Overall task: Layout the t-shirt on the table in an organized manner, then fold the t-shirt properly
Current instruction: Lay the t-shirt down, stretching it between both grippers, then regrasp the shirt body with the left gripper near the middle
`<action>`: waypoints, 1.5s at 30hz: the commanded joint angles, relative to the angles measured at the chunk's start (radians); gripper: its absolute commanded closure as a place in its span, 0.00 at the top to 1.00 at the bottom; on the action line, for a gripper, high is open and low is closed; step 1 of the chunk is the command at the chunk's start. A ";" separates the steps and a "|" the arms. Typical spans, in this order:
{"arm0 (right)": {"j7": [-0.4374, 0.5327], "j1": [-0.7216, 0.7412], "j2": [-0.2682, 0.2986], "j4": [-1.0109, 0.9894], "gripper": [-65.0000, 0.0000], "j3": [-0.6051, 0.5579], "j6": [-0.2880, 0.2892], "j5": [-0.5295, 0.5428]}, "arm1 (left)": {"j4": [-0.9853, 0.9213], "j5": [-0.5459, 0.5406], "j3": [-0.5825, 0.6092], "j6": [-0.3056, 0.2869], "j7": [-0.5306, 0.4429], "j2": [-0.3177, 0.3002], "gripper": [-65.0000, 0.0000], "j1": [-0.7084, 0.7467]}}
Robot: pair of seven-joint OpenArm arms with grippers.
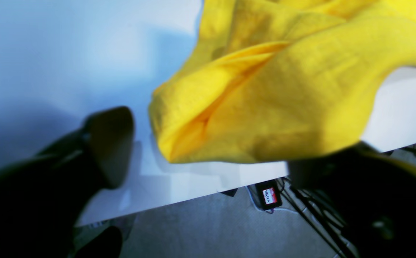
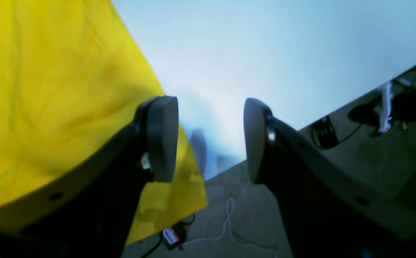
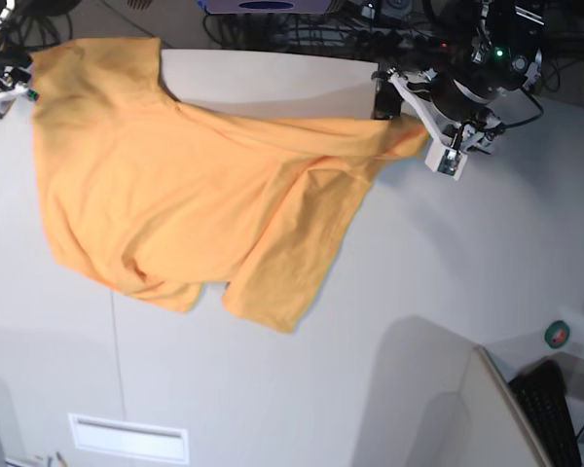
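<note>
The t-shirt [image 3: 185,195] lay spread but rumpled across the far half of the table [image 3: 419,292], its upper hem reaching the far edge and one corner overhanging the far left corner as seen from the base view. A sleeve stretched toward the far right, ending at the left gripper [image 3: 409,97]. In the left wrist view, one dark finger [image 1: 111,143] stood clear of the cloth on bare tabletop, while the other [image 1: 337,168] sat beneath a bunched yellow fold [image 1: 265,107] at the table edge; the jaws were spread wide, and whether any cloth was pinched could not be told. In the right wrist view, the right gripper [image 2: 211,139] had its two pads [image 2: 163,138] well apart with bare table between them; the shirt edge [image 2: 68,89] ran beside and behind the left-hand pad and hung over the table edge. Cables [image 2: 229,222] lay on the floor below.
</note>
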 commanded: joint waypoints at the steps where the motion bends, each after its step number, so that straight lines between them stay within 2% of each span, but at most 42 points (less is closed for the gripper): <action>1: 0.013 -0.003 0.010 0.021 0.44 0.003 -0.001 0.003 | 0.015 -0.005 0.020 -0.006 -0.017 -0.010 0.70 -0.013; 5: 0.015 0.023 0.012 0.014 0.44 -0.046 0.001 0.003 | -0.016 0.006 0.085 -0.006 -0.015 -0.014 0.26 -0.021; 9: 0.016 0.046 0.012 0.013 0.44 -0.145 0.001 0.003 | -0.081 0.006 0.086 -0.006 -0.015 -0.014 0.00 -0.018; 13: 0.018 0.090 0.012 -0.024 0.42 -0.241 0.001 0.003 | -0.111 0.001 0.097 -0.006 0.020 -0.025 0.00 -0.015; 17: 0.015 0.164 0.012 -0.134 0.29 -0.287 0.001 0.001 | -0.114 -0.005 0.098 -0.006 0.126 -0.036 0.00 -0.016; 19: 0.013 0.196 0.029 -0.207 0.27 -0.310 0.002 0.001 | -0.114 -0.005 0.092 -0.006 0.147 -0.037 0.00 -0.015; 22: 0.013 0.230 0.059 -0.315 0.31 -0.358 0.002 0.001 | -0.114 0.000 0.089 -0.006 0.154 -0.037 0.21 -0.013; 24: 0.018 0.251 0.076 -0.380 0.32 -0.370 0.002 0.001 | -0.114 0.006 0.086 -0.006 0.154 -0.040 0.31 -0.004; 26: 0.019 0.277 0.090 -0.441 0.32 -0.367 0.002 0.001 | -0.113 0.000 0.092 -0.006 0.154 -0.064 0.34 -0.001; 31: 0.019 0.334 0.127 -0.553 0.32 -0.367 -0.001 0.001 | -0.111 -0.005 0.085 -0.006 0.154 -0.111 0.35 0.005; 35: 0.021 0.352 0.145 -0.578 0.32 -0.366 -0.004 0.001 | -0.105 -0.005 0.098 -0.009 0.150 -0.177 0.35 0.042; 37: 0.022 0.360 0.148 -0.579 0.32 -0.366 -0.005 0.001 | -0.105 -0.005 0.100 -0.040 0.149 -0.195 0.42 0.046; 40: 0.036 0.388 0.162 -0.587 0.32 -0.366 -0.007 0.000 | -0.108 -0.003 0.086 -0.159 0.147 -0.229 0.62 0.054; 41: 0.036 0.400 0.164 -0.595 0.32 -0.366 -0.007 0.000 | -0.108 0.000 0.083 -0.181 0.146 -0.235 0.69 0.054; 43: 0.030 0.418 0.164 -0.599 0.32 -0.366 -0.007 0.000 | -0.107 -0.003 0.054 -0.190 0.146 -0.235 0.77 0.053; 45: 0.028 0.420 0.164 -0.598 0.32 -0.366 -0.007 0.000 | -0.104 -0.005 0.026 -0.193 0.146 -0.232 0.78 0.053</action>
